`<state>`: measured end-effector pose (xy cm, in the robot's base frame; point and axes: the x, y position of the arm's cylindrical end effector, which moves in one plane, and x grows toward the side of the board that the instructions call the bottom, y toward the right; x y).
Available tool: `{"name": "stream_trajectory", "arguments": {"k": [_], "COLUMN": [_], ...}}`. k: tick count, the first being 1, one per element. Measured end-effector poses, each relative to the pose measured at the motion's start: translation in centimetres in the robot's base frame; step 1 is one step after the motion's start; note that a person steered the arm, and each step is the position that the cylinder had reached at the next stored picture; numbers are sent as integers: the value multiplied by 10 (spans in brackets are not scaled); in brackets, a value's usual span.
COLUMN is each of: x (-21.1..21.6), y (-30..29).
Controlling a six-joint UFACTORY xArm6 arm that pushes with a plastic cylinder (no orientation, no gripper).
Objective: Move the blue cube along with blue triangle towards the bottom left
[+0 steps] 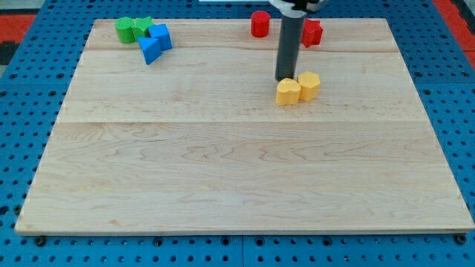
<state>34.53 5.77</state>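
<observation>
Now moving my tip (pixel 285 78) beside two yellow blocks (pixel 297 88) — well apart from blue cube (pixel 161 35), blue triangle (pixel 150 50); jawless rod, no writing.

One raised view looks down across the board (pixel 237 170).

Pale wood board (pixel 223 170), smooth matt grain; blue perforated base (pixel 22 30).
</observation>
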Motion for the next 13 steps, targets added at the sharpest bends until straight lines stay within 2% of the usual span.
{"name": "stream_trajectory", "arguments": {"k": [3,4,7,10,13], "x": [-120,-126,-128,-81,-79], "y": [-111,-116,-184,-190,-200]}}
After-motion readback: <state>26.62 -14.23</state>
